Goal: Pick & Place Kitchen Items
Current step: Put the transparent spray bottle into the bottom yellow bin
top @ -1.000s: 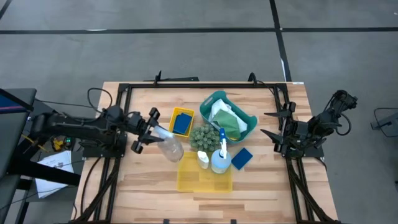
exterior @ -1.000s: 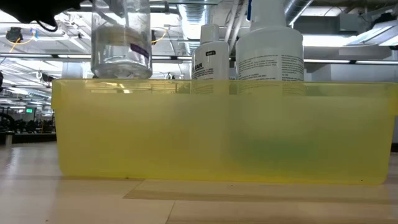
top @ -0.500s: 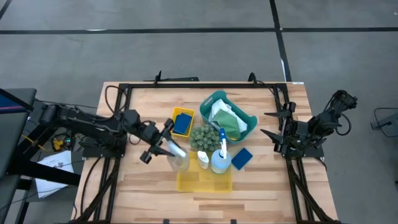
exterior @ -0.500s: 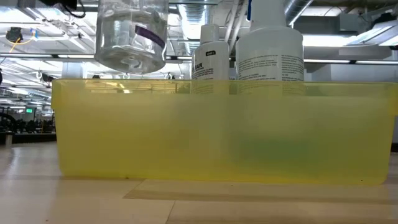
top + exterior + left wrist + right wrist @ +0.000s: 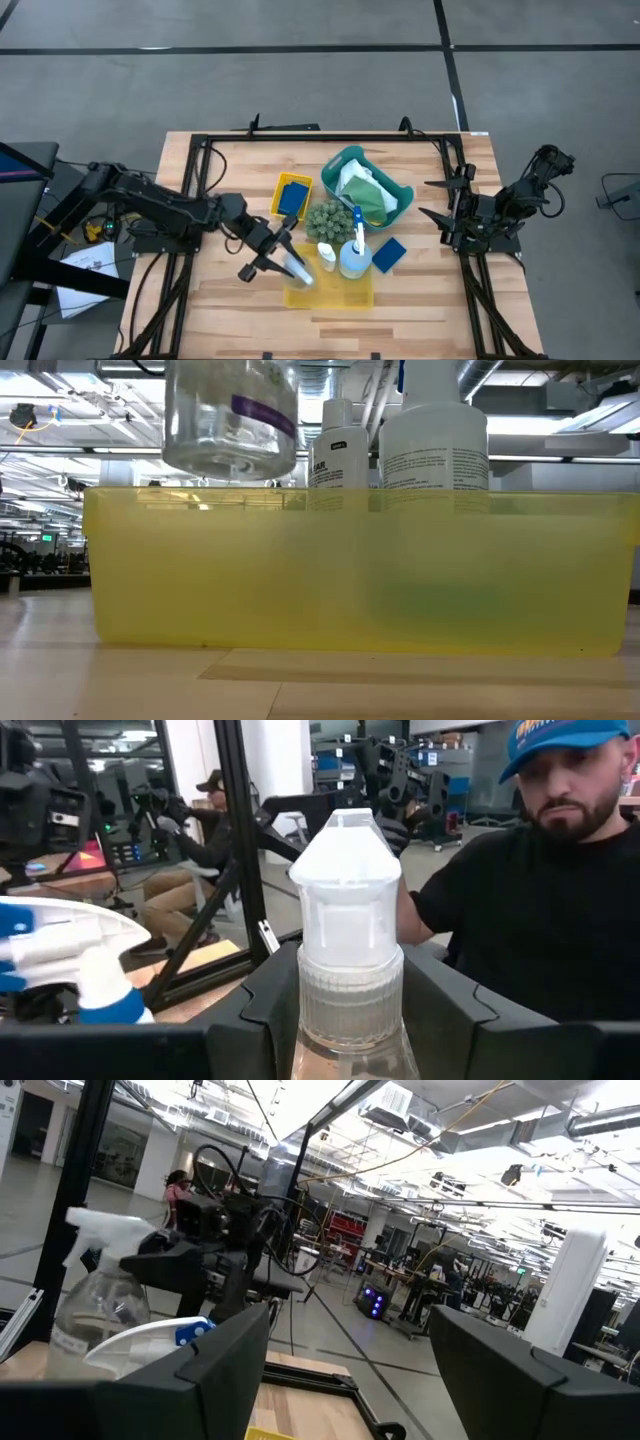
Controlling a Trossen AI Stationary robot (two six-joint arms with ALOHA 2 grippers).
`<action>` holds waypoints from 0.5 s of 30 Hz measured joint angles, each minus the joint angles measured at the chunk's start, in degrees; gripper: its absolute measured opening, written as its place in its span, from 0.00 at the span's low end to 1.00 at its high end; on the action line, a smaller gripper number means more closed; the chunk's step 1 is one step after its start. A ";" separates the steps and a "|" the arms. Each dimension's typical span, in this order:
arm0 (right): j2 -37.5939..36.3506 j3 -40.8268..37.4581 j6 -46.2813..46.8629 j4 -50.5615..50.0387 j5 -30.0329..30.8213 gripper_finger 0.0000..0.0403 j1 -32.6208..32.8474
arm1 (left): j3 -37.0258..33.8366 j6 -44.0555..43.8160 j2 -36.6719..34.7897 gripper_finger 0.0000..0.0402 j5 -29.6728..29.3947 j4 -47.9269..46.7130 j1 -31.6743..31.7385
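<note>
Clear bottle point(image 5: 230, 420), purple label; yellow bin point(image 5: 360, 570).

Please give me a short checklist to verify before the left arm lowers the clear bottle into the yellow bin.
1. Grip: left gripper shut on the clear bottle: ok.
2. Position: bottle over the flat yellow bin, at its left end: ok.
3. Height: bottle base above the bin wall in the low view: ok.
4. Bottle upright: tilted: not ok.
5. Landing spot bare: ok.
6. Right gripper open, parked at the table's right edge: ok.
</note>
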 joint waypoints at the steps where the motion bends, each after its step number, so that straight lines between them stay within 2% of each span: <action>1: 0.00 0.00 0.01 0.00 0.00 0.67 0.00 | 0.63 -0.07 0.69 0.33 0.05 -0.02 0.00; 9: 0.00 0.00 0.06 0.05 0.00 0.67 0.00 | 2.50 1.90 4.83 0.33 2.90 -0.48 0.37; 15: 0.02 0.00 0.22 0.09 0.00 0.67 0.00 | 3.03 1.47 5.01 0.33 2.95 0.50 0.09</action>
